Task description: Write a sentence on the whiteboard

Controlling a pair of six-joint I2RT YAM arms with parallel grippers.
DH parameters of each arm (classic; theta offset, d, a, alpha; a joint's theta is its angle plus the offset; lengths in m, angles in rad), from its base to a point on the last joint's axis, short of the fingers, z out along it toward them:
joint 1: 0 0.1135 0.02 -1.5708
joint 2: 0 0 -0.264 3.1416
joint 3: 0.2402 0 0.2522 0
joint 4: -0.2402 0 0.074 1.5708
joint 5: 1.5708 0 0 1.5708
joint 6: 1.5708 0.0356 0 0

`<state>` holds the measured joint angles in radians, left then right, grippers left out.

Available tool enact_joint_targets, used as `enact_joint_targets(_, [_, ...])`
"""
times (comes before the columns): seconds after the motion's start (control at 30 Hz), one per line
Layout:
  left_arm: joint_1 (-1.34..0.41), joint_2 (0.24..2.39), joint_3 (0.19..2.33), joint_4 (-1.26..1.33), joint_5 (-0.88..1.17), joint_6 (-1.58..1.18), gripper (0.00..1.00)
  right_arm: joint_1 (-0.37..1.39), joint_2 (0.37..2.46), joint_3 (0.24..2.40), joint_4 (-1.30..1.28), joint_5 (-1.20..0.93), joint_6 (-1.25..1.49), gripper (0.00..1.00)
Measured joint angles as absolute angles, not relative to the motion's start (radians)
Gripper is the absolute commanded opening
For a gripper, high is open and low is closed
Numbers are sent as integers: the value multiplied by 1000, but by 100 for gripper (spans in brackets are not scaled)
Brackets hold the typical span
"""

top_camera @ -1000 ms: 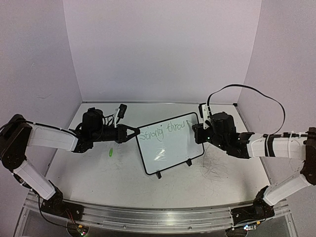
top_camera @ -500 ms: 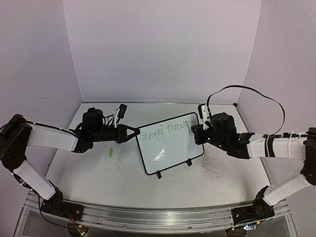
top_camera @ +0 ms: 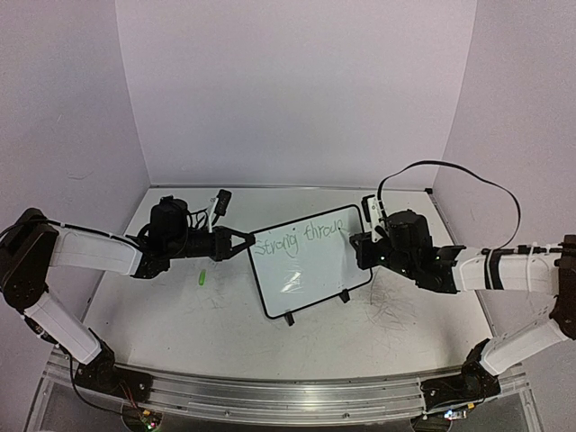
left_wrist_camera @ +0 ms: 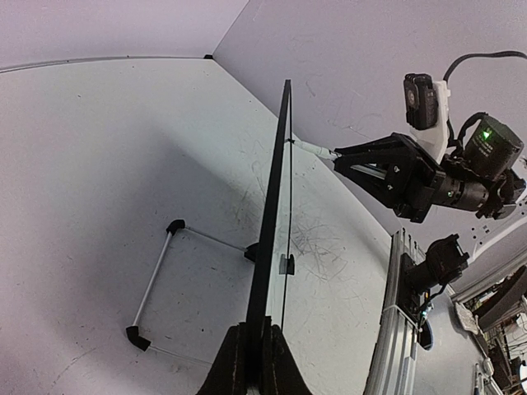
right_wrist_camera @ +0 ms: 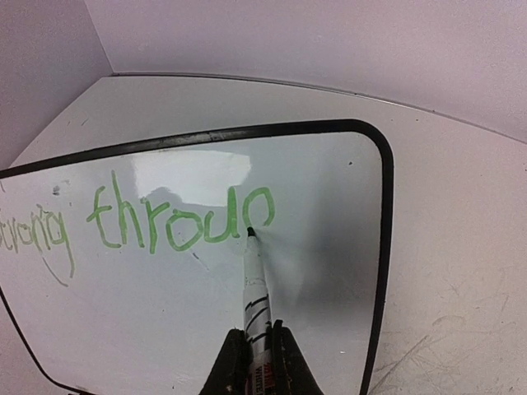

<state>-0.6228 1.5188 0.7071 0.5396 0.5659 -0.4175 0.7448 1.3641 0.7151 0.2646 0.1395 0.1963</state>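
A small black-framed whiteboard (top_camera: 310, 265) stands propped on the scuffed white worktop (top_camera: 180, 333), its left edge clamped between the closed left fingers (top_camera: 241, 243). The right fingers (right_wrist_camera: 239, 366) grip a white marker pen (right_wrist_camera: 254, 288), its tip touching the board's upper right, ending the green handwritten words (right_wrist_camera: 177, 220) "Strong throu".

right gripper (top_camera: 359, 243) shifts slightly toward the near edge with the green marker (right_wrist_camera: 254, 284); sentence (top_camera: 301, 239) gains a new letter's loop after "throu"
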Motion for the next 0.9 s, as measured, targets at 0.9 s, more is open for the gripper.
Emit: enact_joint_targets(0.9, [-623, 1514, 707, 524, 562, -418, 0, 745, 1384, 739, 274, 194, 210, 0])
